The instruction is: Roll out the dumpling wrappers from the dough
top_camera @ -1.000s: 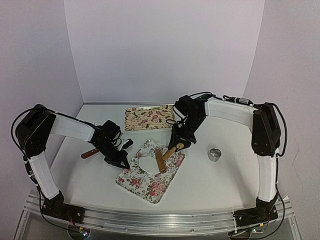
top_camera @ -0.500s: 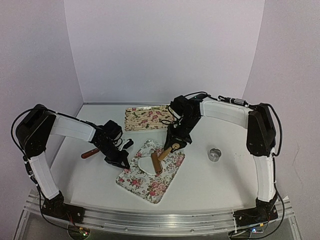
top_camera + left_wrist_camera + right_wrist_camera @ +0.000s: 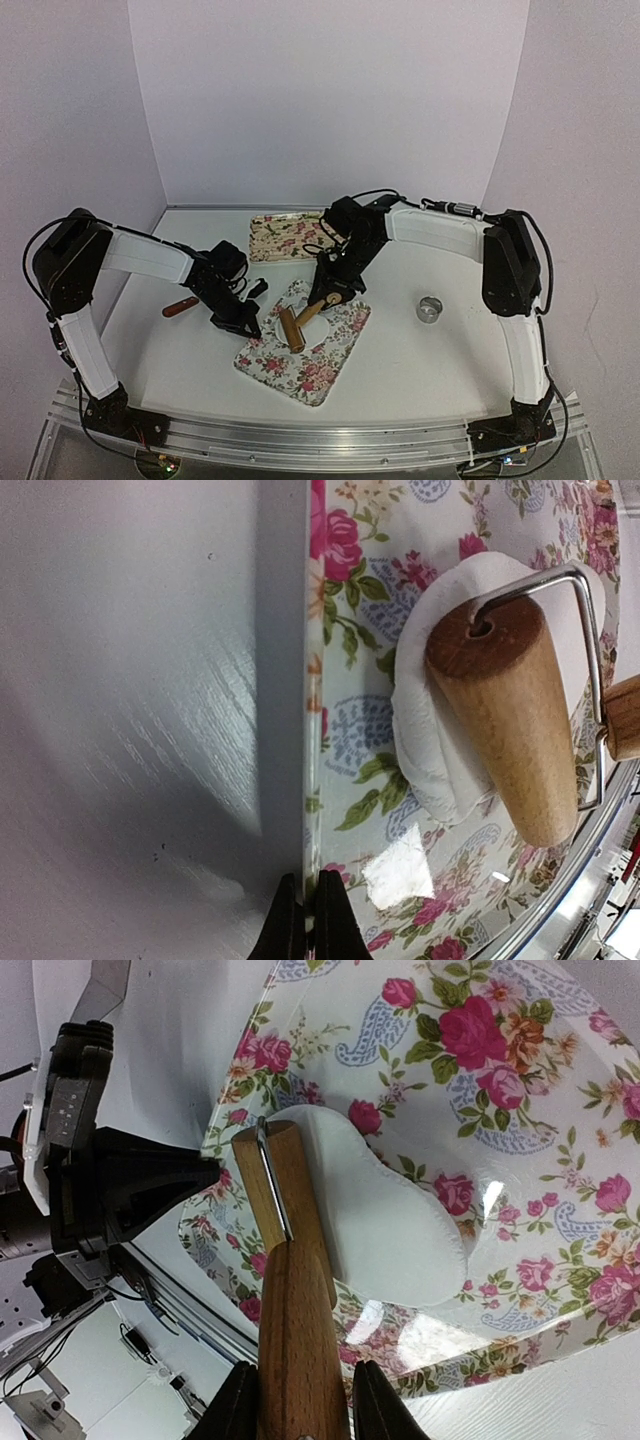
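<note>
Pushed roller (image 3: 292, 329) leftward across the dough (image 3: 385, 1210), ending at its left edge on the tray (image 3: 330, 372). Spread the patch thinner, though uneven and not yet round. Clamped right gripper (image 3: 303, 1405) around roller's handle; pinched left gripper (image 3: 303, 920) tight on tray rim.

Bright even light, soft shadows, glare on tray (image 3: 400, 865)
</note>
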Robot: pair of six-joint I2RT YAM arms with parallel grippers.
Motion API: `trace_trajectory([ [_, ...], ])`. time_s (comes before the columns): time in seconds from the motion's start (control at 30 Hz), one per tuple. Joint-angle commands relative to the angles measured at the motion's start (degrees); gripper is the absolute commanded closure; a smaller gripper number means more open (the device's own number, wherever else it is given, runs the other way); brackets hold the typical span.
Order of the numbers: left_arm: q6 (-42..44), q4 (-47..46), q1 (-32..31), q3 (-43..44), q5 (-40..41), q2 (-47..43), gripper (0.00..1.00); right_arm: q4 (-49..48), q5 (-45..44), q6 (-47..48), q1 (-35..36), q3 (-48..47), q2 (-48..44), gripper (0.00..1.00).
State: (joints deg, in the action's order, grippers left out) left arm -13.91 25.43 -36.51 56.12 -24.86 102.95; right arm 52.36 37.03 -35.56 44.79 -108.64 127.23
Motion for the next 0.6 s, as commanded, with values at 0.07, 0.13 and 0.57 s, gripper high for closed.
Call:
trace_trajectory([
  [0.07,-2.2,-3.8,-1.3,2.0,-0.3,1.5,1.0,11.1,-13.2,0.5,1.0,3.9,7.6,1.0],
  [0.13,-2.3,-3.7,-1.3,2.0,-0.2,1.5,1.0,11.6,-14.7,0.1,1.0,4.1,7.4,1.0],
  [0.57,-2.7,-1.7,-1.2,0.8,3.7,0.6,1.0,15.1,-26.2,-1.1,-6.4,15.0,-1.9,1.0],
])
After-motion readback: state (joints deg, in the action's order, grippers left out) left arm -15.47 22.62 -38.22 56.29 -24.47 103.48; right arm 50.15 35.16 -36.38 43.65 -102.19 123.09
